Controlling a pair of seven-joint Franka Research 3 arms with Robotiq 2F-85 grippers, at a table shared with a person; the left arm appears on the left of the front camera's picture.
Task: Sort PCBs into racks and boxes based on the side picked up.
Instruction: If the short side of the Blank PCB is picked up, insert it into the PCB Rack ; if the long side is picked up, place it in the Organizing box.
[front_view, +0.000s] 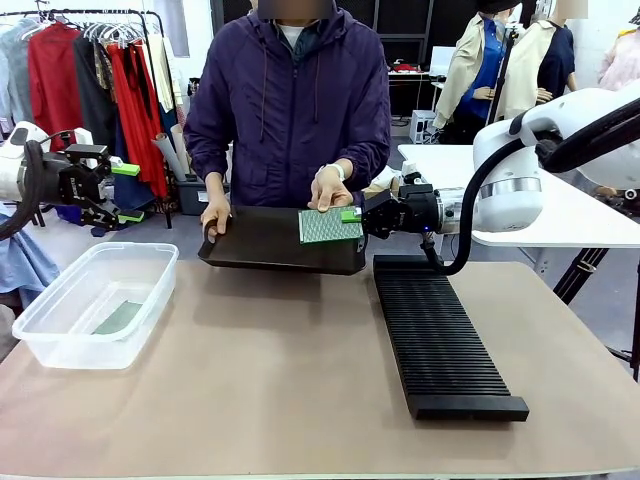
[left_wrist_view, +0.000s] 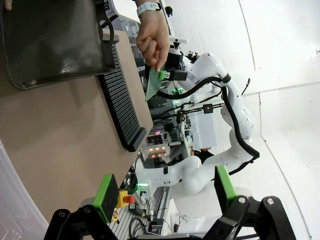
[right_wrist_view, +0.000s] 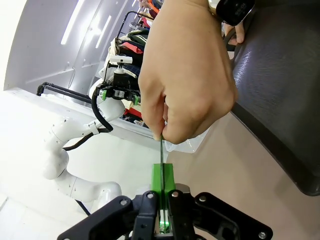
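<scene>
PCB (front_view: 330, 226) between right tool (front_view: 352, 215) pads

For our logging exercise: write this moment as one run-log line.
right end effector: shut on PCB | person's hand: also holding PCB | left end effector: open, empty

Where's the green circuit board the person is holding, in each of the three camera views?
Front view: the PCB sits centre, over the black tray's right end, between the person's hand and the right gripper.
Left wrist view: the PCB hangs upper middle, under that hand, beside the rack.
Right wrist view: the PCB is an edge-on line at centre, between the green pads.
Shared landmark: the person's hand pinching it.
</scene>
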